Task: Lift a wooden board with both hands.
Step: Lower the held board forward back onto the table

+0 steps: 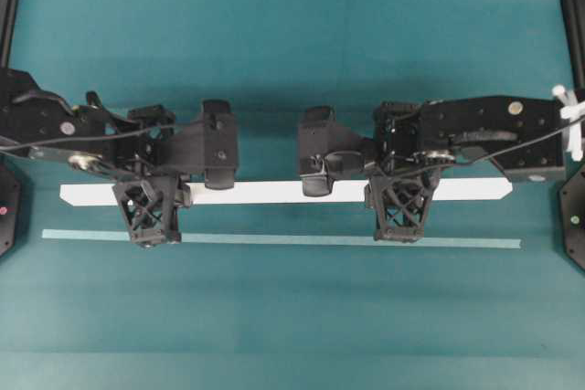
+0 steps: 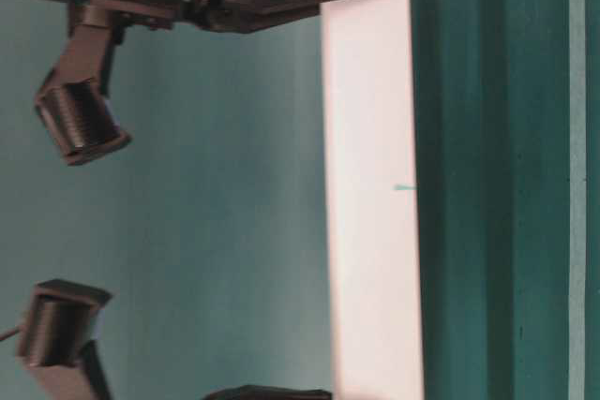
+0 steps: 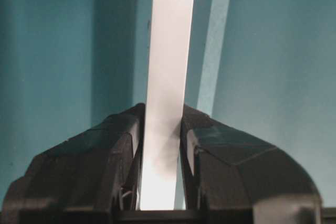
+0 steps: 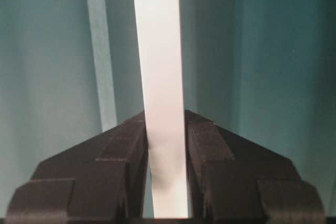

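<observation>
The wooden board [image 1: 274, 192] is a long flat white plank with slanted ends, lying across the middle of the overhead view. It throws a shadow on the teal cloth under it. My left gripper [image 1: 148, 205] is shut on it near its left end. My right gripper [image 1: 399, 203] is shut on it right of the middle. In the left wrist view the board [image 3: 170, 51] runs up from between the black fingers [image 3: 121, 145], which press both its edges. The right wrist view shows the same grip on the board [image 4: 157, 40] by the right gripper [image 4: 165, 129].
A thin pale teal strip [image 1: 274, 239] lies on the cloth just in front of the board and parallel to it. It also shows as a strip [image 3: 218, 40] beside the board in the left wrist view. Black frame posts [image 1: 571, 6] and arm bases [image 1: 576, 216] stand at the table's sides.
</observation>
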### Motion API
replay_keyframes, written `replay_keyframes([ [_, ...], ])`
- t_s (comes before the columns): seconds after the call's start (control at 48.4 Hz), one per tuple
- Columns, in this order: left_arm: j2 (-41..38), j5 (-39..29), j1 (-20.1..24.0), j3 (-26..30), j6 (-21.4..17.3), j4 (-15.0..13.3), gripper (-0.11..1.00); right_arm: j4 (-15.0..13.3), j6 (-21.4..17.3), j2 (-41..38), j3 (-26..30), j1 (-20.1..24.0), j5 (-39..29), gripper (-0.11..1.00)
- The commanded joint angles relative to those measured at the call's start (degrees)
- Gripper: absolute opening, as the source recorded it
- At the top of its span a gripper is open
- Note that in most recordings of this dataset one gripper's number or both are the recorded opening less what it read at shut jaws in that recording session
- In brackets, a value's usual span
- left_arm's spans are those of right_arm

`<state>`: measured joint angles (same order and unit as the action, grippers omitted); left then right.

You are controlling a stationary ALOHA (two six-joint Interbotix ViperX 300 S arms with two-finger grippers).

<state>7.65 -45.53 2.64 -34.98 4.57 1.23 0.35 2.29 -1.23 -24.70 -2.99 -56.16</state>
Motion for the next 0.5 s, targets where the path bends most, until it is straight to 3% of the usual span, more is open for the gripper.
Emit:
replay_keyframes([
  [0.0, -0.35, 0.79, 0.18, 0.0, 0.09, 0.09, 0.17, 0.26, 0.26, -0.44, -0.7, 0.44, 1.32, 0.22],
  [0.476, -3.52, 6.33, -0.35, -2.46, 0.62, 0.09, 0.17, 1.14, 0.09, -2.72, -3.96, 2.55, 7.12, 0.22],
])
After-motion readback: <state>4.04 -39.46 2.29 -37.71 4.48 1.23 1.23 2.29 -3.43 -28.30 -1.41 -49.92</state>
